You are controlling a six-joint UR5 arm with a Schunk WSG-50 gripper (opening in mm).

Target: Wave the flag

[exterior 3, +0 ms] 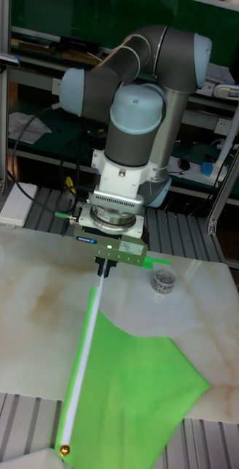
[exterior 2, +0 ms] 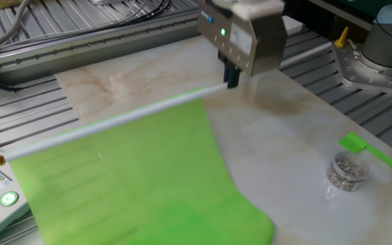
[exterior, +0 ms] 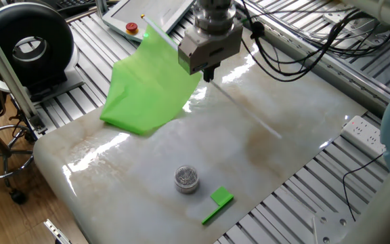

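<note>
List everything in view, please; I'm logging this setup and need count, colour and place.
flag: one, bright green sheet on a thin white stick, held over the table's far-left part, sheet draping onto the surface
small jar: one, clear with greyish metallic contents, near front of table
small green block: one, green with a flat strip, just beside the jar at the front edge
table: one, pale marbled top, on a metal slatted frame
black round device: one, black, off the table at upper left
power strip: one, white, right of the table
arm: one, grey and light blue, above the table
gripper: one, shut on the flag's stick
</note>
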